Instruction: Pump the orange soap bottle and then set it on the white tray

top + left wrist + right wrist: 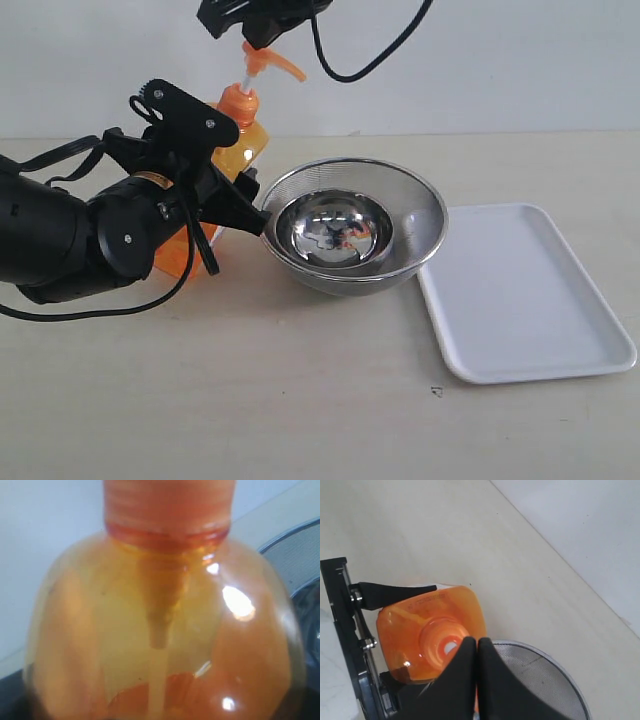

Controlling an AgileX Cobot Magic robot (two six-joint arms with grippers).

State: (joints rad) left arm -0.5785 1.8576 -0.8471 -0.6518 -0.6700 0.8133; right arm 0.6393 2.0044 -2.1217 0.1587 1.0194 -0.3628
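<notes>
orange soap bottle [243,140]: translucent, orange pump head on white stem, near upright, top tipped slightly right
white tray [530,300]: rectangular, lying flat, well right of bottle

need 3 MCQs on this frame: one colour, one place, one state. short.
1. The pump head of the orange soap bottle is:
A) white
B) orange
C) blue

2. In the exterior view, the white tray lies:
A) right of the steel bowl
B) under the bottle
C) left of the bottle

3. The left tool is:
A) open, clear of the bottle
B) closed around the bottle
C) gripping the tray

Answers:
1. B, the head is the same orange as the bottle.
2. A, the tray sits to the right, past the bowl.
3. B, its fingers press the bottle's body from both sides.
</notes>
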